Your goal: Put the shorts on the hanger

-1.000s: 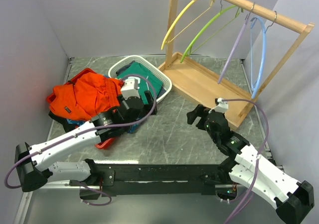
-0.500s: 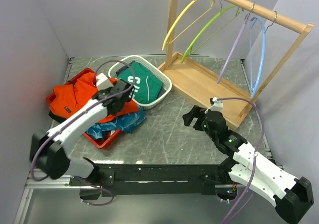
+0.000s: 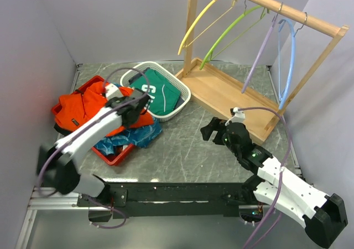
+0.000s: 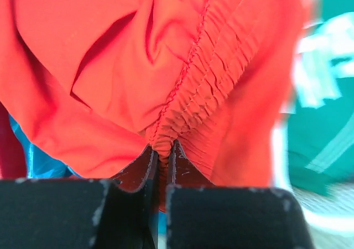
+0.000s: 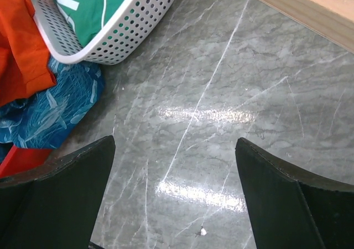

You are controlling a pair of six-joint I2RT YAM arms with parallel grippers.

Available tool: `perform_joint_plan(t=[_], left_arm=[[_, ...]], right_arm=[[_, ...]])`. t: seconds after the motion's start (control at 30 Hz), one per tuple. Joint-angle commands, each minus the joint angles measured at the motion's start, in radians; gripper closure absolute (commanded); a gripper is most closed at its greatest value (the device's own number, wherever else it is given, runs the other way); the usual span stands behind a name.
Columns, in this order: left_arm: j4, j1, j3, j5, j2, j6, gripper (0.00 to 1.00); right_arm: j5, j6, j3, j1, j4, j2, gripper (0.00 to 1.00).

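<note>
The bright orange-red shorts (image 3: 83, 108) lie heaped over a red tray at the left of the table. My left gripper (image 3: 129, 112) is shut on their gathered waistband (image 4: 206, 77); a fold of it is pinched between the dark fingers (image 4: 138, 169). The yellow hanger (image 3: 202, 21) hangs at the left end of the wooden rail, far from both arms. My right gripper (image 3: 213, 130) hovers open over bare table in the middle, with nothing between its fingers (image 5: 72, 174).
A white perforated basket (image 3: 180, 88) holds a green garment (image 3: 157, 91) with white lettering. Blue patterned cloth (image 3: 130, 137) spills from the red tray (image 3: 113, 157). The wooden rack base (image 3: 227, 91) stands back right, with green, purple and light blue hangers on the rail.
My left arm swung back and left from beside the basket onto the shorts, and its gripper closed on the waistband. The right gripper drifted slightly left, still open.
</note>
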Motion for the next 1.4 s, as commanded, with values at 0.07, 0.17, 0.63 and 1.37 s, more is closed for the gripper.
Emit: perform_joint_plan(t=[0.07, 0.17, 0.63, 1.37], left_arm=[[0.182, -0.003, 0.036, 0.081, -0.389, 0.364, 0.98], [0.239, -0.005, 0.067, 0.185, -0.48, 0.496, 0.98], [0.529, -0.003, 0.233, 0.677, -0.629, 0.826, 0.99], [0.651, -0.005, 0.463, 0.905, -0.574, 0.872, 0.99]], right_arm=[[-0.044, -0.056, 0.084, -0.001, 0.08, 0.047, 0.05], [-0.087, -0.069, 0.11, 0.001, 0.107, 0.074, 0.05], [-0.154, -0.1, 0.306, 0.145, 0.198, 0.182, 0.08], [-0.18, 0.058, 0.541, 0.415, 0.345, 0.504, 0.09]])
